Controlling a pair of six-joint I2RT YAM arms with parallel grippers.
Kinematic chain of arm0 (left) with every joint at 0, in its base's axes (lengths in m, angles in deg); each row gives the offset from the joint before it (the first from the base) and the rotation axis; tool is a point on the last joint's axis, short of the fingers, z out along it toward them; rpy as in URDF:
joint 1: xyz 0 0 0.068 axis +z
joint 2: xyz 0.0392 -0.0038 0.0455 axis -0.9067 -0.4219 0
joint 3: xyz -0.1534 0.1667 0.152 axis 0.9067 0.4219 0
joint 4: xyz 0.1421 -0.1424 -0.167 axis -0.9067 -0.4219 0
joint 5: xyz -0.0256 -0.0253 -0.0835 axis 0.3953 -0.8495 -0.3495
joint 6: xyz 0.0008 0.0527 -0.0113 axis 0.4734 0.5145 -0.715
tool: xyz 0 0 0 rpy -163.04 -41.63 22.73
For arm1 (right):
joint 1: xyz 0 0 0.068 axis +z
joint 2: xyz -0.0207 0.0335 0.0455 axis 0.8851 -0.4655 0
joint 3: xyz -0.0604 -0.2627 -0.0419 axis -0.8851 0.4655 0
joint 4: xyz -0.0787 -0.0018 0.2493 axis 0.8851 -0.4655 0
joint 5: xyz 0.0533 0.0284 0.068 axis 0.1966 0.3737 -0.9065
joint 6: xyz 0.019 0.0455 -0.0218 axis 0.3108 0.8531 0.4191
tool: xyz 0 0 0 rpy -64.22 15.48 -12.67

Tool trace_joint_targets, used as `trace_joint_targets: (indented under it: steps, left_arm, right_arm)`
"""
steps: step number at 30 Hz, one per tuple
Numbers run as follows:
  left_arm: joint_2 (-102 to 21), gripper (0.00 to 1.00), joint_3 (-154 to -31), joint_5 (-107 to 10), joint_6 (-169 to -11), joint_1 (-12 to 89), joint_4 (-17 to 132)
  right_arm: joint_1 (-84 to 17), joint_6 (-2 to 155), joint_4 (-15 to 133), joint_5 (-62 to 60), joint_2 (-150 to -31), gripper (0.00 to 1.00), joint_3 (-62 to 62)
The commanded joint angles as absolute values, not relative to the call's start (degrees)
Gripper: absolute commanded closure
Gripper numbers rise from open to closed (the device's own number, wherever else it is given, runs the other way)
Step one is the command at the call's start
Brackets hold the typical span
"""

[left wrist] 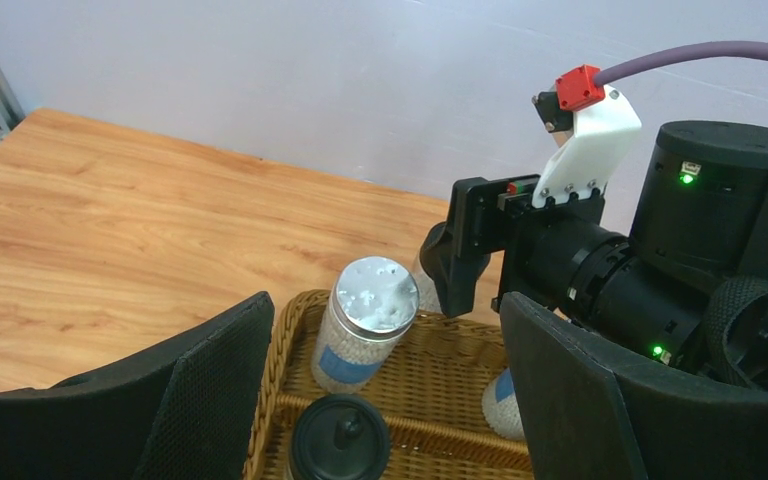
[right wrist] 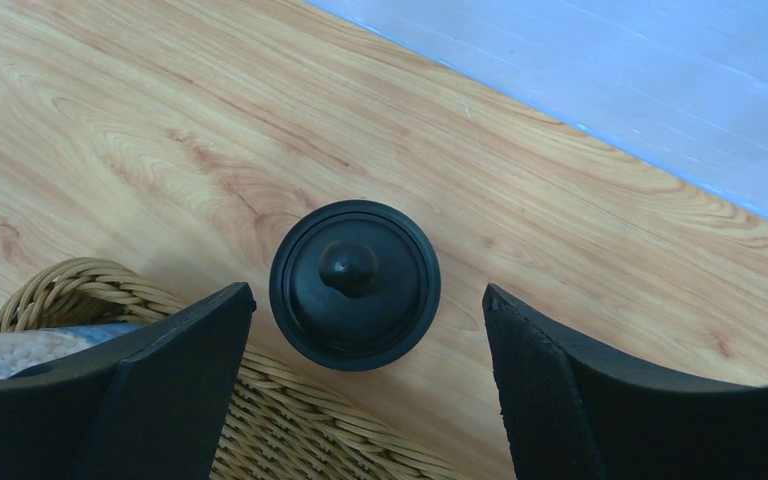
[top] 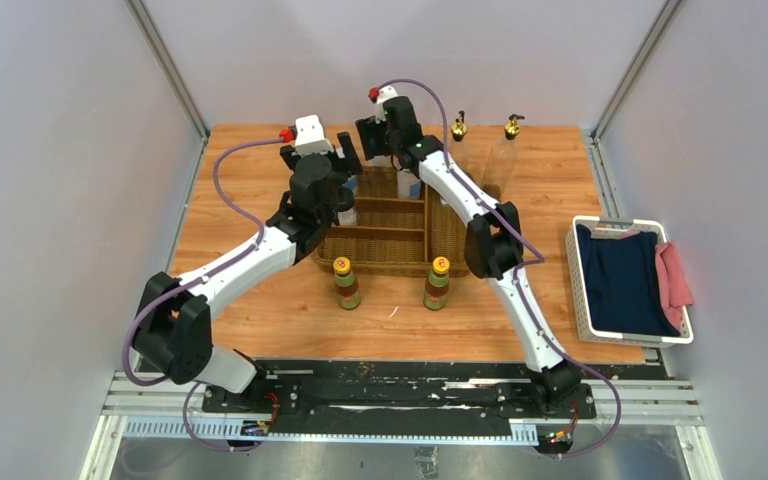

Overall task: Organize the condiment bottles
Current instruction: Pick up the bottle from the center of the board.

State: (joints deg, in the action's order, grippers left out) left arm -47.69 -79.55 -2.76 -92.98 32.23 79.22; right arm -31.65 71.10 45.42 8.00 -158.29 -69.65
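Table [top: 260, 300]: brown wood.
Yellow-capped bottles [top: 347, 283] [top: 437, 282]: at 6 o'clock of the basket [top: 380, 245].
Left gripper [left wrist: 385, 400]: wide open, empty, over basket.
Right gripper [right wrist: 365, 390]: wide open, empty, above black-capped bottle [right wrist: 354, 284], 12 o'clock of basket.
Hold: probably hard, light, slippery; pinch under cap.

Yellow-capped bottles [top: 347, 283] upright, grey-lidded jar [left wrist: 365, 322] in basket [top: 385, 266]

Between the right jaws sits a glossy black cap [right wrist: 354, 285], over the pale orange wood-grain table [right wrist: 580, 220]. A tan woven basket [right wrist: 290, 430] lies beside the left-hand jaw. Beyond the left jaws, a jar [left wrist: 365, 325] shows a speckled silver-grey lid, white granules and a blue label. Between those jaws lies a second black cap [left wrist: 340, 440].
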Motion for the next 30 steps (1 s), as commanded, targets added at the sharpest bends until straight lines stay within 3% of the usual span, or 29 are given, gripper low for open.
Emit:
trace_joint_targets:
  steps: [1, 26, 30]
  left_arm:
    - [-48.5, 0.13, -80.1, -2.3, -92.8, 31.8, 81.5]
    - [-49.3, 0.13, -79.6, -2.5, -92.8, 32.0, 83.0]
    - [-49.5, 0.13, -79.6, -2.6, -92.9, 32.0, 83.2]
  right_arm:
    - [-32.2, 72.2, 45.9, 5.4, -159.9, 0.12, -71.9]
    - [-33.0, 73.9, 46.4, 3.1, -162.6, 0.19, -73.1]
    - [-33.2, 74.0, 46.4, 2.8, -162.7, 0.28, -73.2]
